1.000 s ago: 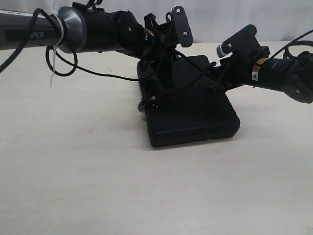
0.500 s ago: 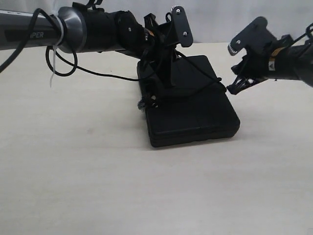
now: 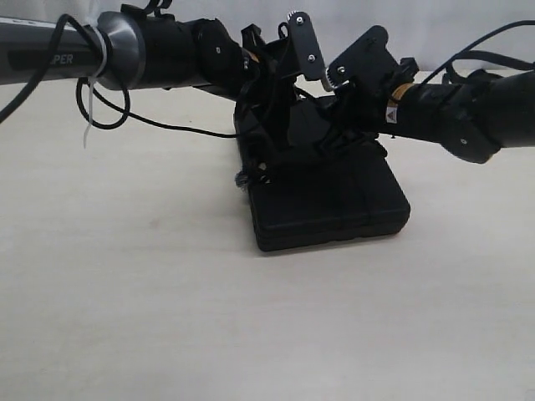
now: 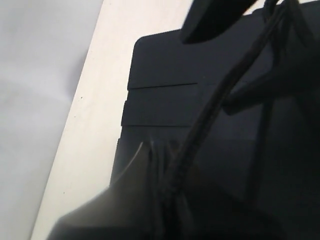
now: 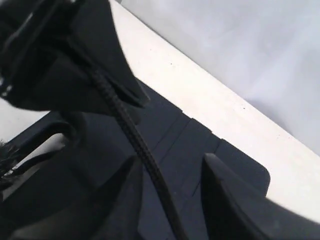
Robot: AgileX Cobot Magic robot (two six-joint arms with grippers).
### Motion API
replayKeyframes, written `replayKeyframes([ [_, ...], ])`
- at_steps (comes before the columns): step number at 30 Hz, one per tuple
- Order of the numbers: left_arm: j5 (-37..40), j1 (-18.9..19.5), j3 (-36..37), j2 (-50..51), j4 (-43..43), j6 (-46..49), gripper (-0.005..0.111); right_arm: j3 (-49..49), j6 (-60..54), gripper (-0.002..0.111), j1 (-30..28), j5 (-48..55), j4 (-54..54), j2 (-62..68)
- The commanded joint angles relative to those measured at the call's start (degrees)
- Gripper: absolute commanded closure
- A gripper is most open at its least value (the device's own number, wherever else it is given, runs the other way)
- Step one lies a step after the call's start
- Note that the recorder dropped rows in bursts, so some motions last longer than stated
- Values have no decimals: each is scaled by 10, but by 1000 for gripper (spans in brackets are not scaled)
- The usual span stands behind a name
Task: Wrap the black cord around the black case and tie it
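Note:
The black case (image 3: pixel 334 205) lies flat in the middle of the table. The black cord (image 4: pixel 220 95) is braided; its frayed tuft (image 3: pixel 242 178) hangs at the case's left edge. My left gripper (image 3: pixel 280 125) stands over the case's back left part and is shut on the cord (image 5: pixel 131 131). My right gripper (image 3: pixel 330 138) has reached across the case, close to the left one. It is open, and the cord runs between its two fingers (image 5: pixel 225 190) without being pinched. Below lies the case lid (image 5: pixel 185 145).
The beige table (image 3: pixel 167 292) stretches round the case, with a white backdrop behind. A smooth black cable loop (image 3: pixel 92 113) with a white zip tie hangs from the left arm. A thin black line (image 3: pixel 184 129) runs from there to the case.
My right gripper swung out to the case's right, then came back left over the lid, right next to the left gripper. The left arm and the case stayed put.

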Motion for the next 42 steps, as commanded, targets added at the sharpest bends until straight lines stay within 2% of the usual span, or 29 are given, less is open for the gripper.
replayKeyframes([
  [1,3,-3,0,-7,-4,-4,107,-24,-29,72,-2,43,18,29],
  [8,1,-3,0,-7,-4,-3,107,-18,-95,71,5,76,1,31],
  [14,1,-3,0,-7,-4,-3,107,-5,-120,55,20,75,-27,26],
  [18,1,-3,0,-7,-4,-3,107,-8,-122,56,20,70,-17,26],
  [23,33,-3,0,-10,-4,27,107,-8,-122,62,13,18,-9,46],
  [27,56,-3,0,-14,-4,45,107,-8,-152,70,4,15,6,64],
  [30,55,-3,0,-14,-4,45,107,-8,-155,87,-9,15,25,64],
  [32,55,-3,0,-14,-5,45,107,-8,-150,102,-15,16,25,64],
  [39,36,-3,0,-14,-10,24,105,-8,-148,104,-17,28,37,64],
  [42,33,-3,0,-14,-10,23,91,-8,-146,104,-27,30,46,64],
])
